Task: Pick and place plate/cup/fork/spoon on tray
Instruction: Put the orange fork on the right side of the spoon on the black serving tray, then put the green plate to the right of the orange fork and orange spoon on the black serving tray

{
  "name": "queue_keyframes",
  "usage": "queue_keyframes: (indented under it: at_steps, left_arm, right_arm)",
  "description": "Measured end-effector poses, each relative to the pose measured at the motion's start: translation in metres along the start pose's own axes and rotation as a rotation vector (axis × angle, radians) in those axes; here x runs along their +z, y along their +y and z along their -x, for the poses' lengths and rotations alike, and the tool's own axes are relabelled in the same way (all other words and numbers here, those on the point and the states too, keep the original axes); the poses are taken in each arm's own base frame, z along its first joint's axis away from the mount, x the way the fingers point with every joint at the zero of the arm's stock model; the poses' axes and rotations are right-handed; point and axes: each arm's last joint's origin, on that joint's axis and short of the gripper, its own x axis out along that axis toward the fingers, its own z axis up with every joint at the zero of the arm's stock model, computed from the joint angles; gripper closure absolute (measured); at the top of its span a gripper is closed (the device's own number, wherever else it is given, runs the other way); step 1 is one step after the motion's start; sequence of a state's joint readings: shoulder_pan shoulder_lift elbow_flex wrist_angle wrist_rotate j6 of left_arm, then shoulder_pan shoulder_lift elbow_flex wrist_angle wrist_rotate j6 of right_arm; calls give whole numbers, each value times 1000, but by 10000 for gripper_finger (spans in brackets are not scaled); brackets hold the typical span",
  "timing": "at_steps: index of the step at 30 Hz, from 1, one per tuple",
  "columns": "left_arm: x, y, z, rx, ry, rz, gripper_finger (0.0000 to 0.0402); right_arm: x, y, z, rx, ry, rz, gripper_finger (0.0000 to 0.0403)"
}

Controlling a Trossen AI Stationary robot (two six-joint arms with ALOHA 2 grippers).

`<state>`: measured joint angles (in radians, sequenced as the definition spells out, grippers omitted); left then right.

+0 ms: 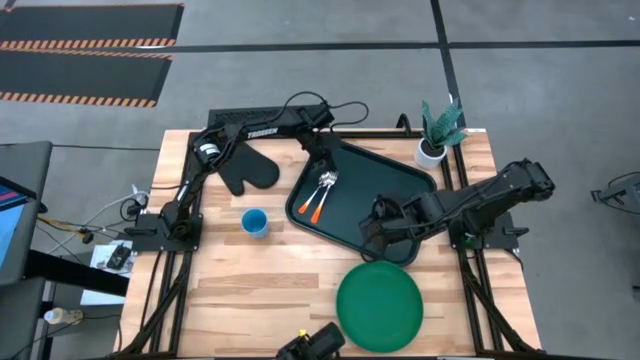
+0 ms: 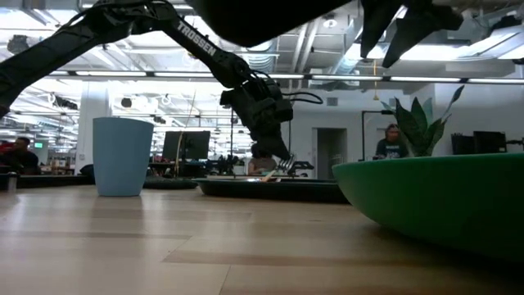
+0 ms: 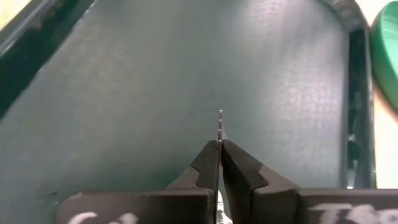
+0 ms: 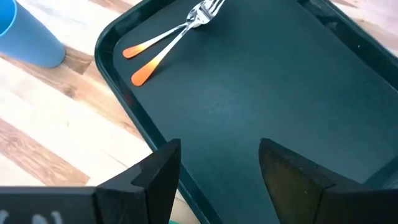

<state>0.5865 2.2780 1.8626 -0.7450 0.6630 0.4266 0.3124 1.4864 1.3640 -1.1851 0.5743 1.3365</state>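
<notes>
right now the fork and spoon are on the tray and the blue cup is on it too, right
Not quite. The fork and spoon do lie on the tray, but the blue cup stands on the wooden table beside the tray, not on it. The high view shows this.

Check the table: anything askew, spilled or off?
Nothing spilled or damaged. Two orange-handled utensils lie crossed near one edge of the tray; which is fork or spoon is unclear. The cup stands upright, and the plate lies flat, both on the table, off the tray.
</notes>
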Motion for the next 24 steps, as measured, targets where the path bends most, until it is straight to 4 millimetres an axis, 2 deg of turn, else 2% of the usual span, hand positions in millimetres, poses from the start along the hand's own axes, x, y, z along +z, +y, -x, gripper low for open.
queue_keyframes:
  at_steps: [10, 19, 24]
  left_arm:
    - [1, -1, -2, 24, 11, 23, 397]
    - [3, -7, -7, 58, 37, 34, 350]
    - [3, -6, -7, 63, 38, 53, 343]
  right_arm:
    - [0, 0, 0, -1, -2, 0, 163]
    - [0, 0, 0, 0, -3, 0, 163]
    - [0, 1, 0, 7, -5, -5, 163]
